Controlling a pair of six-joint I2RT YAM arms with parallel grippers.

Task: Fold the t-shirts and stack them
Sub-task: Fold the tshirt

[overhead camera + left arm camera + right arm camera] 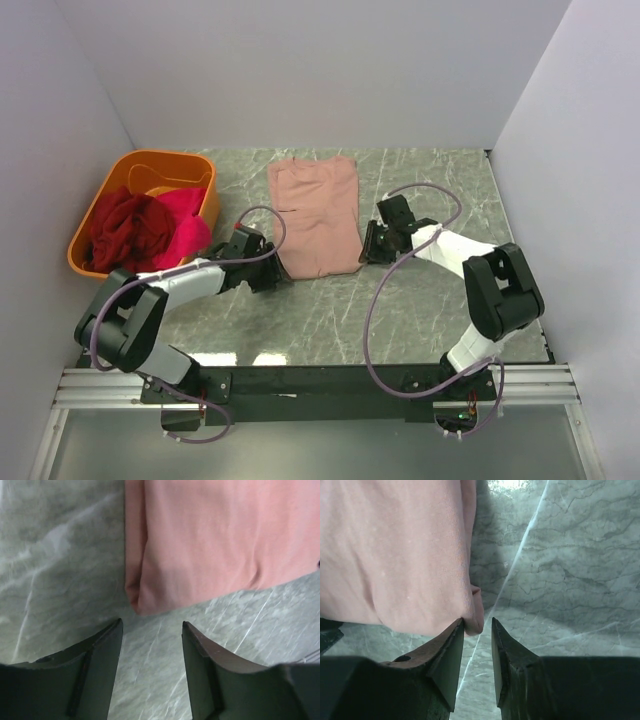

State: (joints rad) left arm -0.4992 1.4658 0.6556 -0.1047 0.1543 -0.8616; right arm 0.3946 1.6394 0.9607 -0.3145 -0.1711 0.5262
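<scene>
A dusty pink t-shirt point(316, 215) lies folded into a long strip on the marble table, plain side up. My left gripper point(272, 278) sits low at the strip's near left corner. In the left wrist view the left gripper point(152, 623) is open over bare marble, the pink t-shirt point(210, 545) corner just past its tips. My right gripper point(367, 252) is at the near right corner. In the right wrist view the right gripper point(477, 620) has a narrow gap; the pink t-shirt point(395, 555) corner rests against one fingertip point(457, 630), clear of the other. A dark red t-shirt point(125, 230) and a magenta t-shirt point(185, 225) are bunched in the tub.
An orange plastic tub point(150, 162) stands at the far left of the table, the two bunched shirts spilling over its near side. White walls close in the table at the left, back and right. Cables loop from both arms over the table.
</scene>
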